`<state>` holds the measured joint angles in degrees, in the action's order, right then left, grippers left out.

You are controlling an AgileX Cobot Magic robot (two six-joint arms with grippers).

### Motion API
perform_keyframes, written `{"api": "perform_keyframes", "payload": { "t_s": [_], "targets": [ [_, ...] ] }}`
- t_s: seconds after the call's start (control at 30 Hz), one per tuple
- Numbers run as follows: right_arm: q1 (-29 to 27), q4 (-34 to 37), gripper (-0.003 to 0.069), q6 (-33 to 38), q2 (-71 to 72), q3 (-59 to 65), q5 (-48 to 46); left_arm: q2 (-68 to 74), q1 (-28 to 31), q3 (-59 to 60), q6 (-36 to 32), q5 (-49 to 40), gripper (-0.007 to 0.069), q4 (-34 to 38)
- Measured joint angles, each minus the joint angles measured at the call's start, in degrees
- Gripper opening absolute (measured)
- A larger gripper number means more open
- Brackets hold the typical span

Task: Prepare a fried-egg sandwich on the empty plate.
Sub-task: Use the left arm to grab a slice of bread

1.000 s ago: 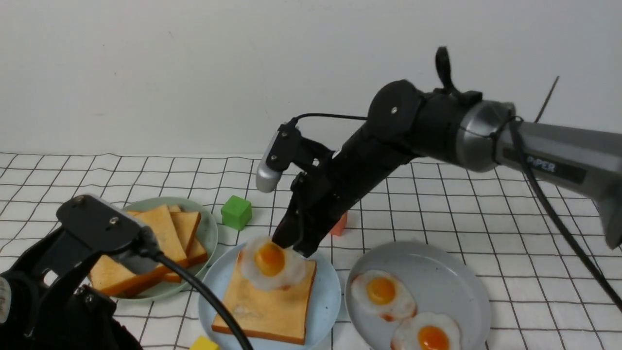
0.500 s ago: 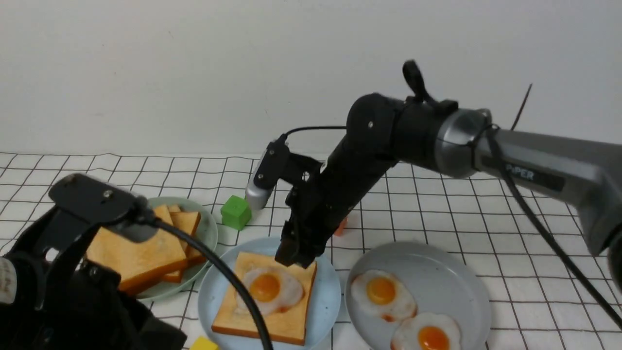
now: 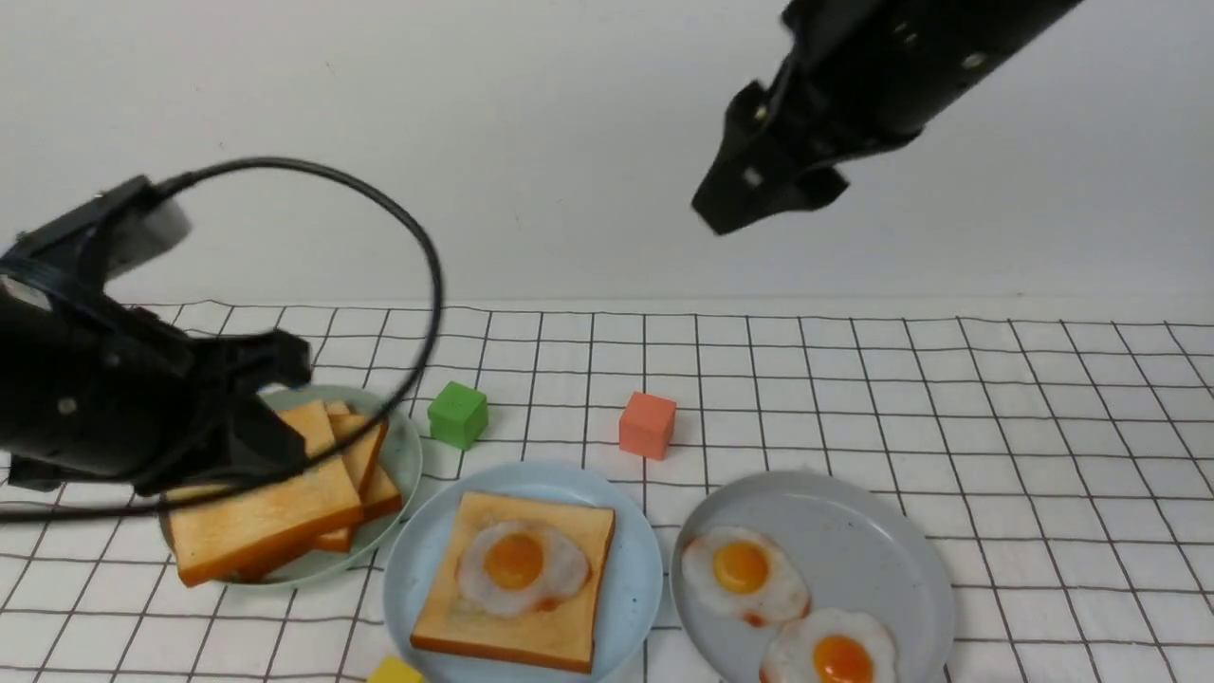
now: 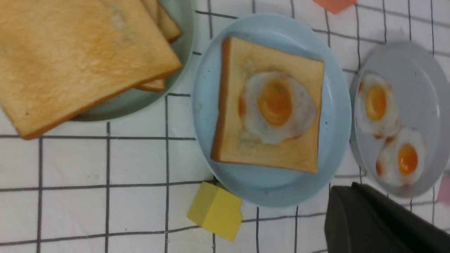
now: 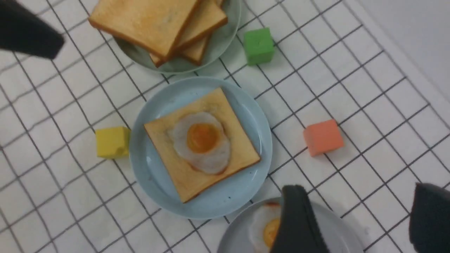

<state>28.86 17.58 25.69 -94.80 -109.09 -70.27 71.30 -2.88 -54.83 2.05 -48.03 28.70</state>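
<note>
On the sky-blue plate (image 3: 417,569), at the front of the surface (image 3: 948,398) between the pale green toast plate (image 3: 403,453) and the grey egg plate (image 3: 854,531), sits the unfinished fried-egg sandwich (image 3: 517,583): one toast slice (image 3: 560,631) topped with a fried egg (image 3: 517,563). The left gripper (image 4: 348,200) fingers are clenched on nothing; the right gripper (image 5: 364,214) fingers hang spread high above.

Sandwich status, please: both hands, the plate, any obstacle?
Left hand shut. Right hand open, raised, empty. Sandwich half built: egg on bottom toast on plate, no top slice. Nothing blocks it.
</note>
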Motion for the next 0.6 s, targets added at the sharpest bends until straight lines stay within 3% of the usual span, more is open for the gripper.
{"api": "perform_keyframes", "payload": {
  "t_s": [0.07, 0.2, 0.33, 0.4, 0.6],
  "targets": [
    [0.2, 5.4, 0.0437, -0.2, 7.03, 4.92, 2.39, 3.11, 7.53, -0.11, -0.23, -0.61, -0.0012, 2.79],
    [0.31, 11.71, 0.0438, 0.59, 15.78, 17.33, 7.03, 7.75, 15.25, -0.18, -0.84, -0.64, 0.0054, 3.61],
    [0.31, 13.46, 0.0438, 2.6, 19.94, 27.47, 9.11, 10.75, 17.97, -0.18, -2.05, 1.22, 0.014, 3.84],
    [0.31, 14.96, 0.0438, 5.64, 23.28, 35.33, 9.72, 14.03, 19.52, -0.18, -3.25, 3.07, 0.0252, 4.46],
    [0.31, 15.83, 0.0438, 9.62, 27.27, 41.37, 10.4, 21.26, 21.17, -0.35, -7.35, 6.17, 0.04, 8.32]
  ]
}}
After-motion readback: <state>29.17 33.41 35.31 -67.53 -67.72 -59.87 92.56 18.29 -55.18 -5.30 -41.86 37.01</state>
